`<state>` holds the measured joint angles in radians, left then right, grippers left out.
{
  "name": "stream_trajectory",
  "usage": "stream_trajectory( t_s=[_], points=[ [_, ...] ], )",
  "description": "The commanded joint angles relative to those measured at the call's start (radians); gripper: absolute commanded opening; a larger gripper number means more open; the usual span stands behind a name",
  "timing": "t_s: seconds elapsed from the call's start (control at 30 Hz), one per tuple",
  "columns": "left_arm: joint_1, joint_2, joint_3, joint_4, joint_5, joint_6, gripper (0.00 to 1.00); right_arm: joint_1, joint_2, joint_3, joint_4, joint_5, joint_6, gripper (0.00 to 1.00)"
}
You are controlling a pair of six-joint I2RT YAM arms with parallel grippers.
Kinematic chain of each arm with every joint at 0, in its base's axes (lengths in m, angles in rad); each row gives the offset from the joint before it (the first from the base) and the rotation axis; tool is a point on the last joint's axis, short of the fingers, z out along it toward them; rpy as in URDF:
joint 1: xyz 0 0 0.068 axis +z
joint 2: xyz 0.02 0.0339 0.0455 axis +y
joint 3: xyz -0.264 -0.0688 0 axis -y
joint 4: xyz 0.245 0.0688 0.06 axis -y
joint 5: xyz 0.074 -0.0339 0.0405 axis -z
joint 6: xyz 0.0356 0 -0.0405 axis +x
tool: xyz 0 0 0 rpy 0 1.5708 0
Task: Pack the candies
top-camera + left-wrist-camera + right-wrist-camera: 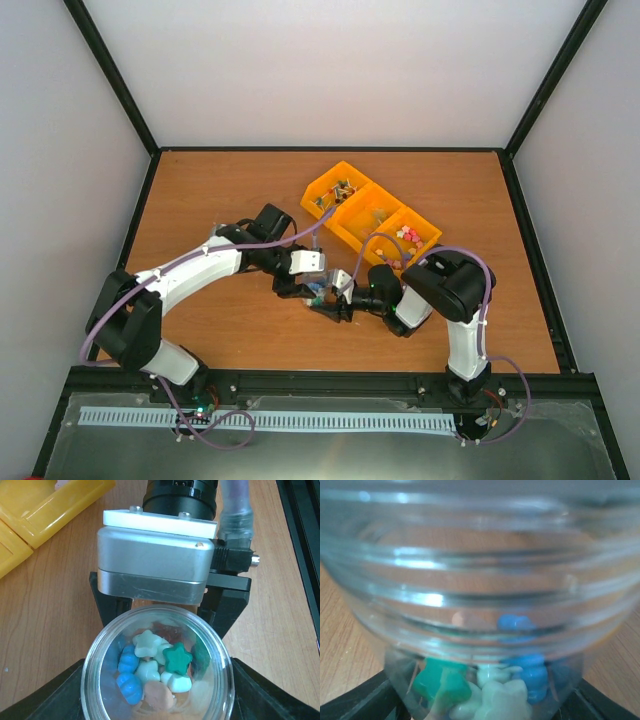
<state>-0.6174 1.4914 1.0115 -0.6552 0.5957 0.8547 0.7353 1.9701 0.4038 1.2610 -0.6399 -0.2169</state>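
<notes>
Near the middle of the desk point(220, 190), the two arms meet around a clear jar point(318, 291) that stands upright with its mouth open. The left end effector point(157, 700) is clamped on the jar point(95, 675), with a black finger pressed to each side of the glass. From the opposite side, the right end effector point(480, 700) also grips the jar point(480, 570), which sits so close that the ribbed, threaded neck fills most of the right wrist view.

Inside, the candies point(155, 672) form a small loose heap on the bottom. They are tiny moulded pieces, some star-shaped and some ribbed like little pumpkins, in bright blue, deep green, pale mint-white and a soft peach. Seen through the wall from the side, the candies point(490, 690) blur into green, white and blue lumps.

Toward the back right of the desk lies a yellow three-compartment bin point(365, 215), set on a diagonal. More candies point(408, 236), pink, white and yellow, fill the compartment nearest the right edge. The compartment at the other end holds darker small items point(338, 190), too small to identify.
</notes>
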Motion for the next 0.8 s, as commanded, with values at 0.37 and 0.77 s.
stream_trajectory(
  t_s=[0.37, 0.77],
  points=[
    [-0.003, -0.215, -0.133, 0.163, -0.105, -0.371, 0.91, -0.004, -0.024, -0.001, 0.137, 0.066, 0.004, 0.59],
    [-0.044, -0.183, -0.150, 0.328, -0.197, -0.548, 0.92, 0.017, -0.010, 0.008, 0.127, 0.186, 0.037, 0.58]
  ],
)
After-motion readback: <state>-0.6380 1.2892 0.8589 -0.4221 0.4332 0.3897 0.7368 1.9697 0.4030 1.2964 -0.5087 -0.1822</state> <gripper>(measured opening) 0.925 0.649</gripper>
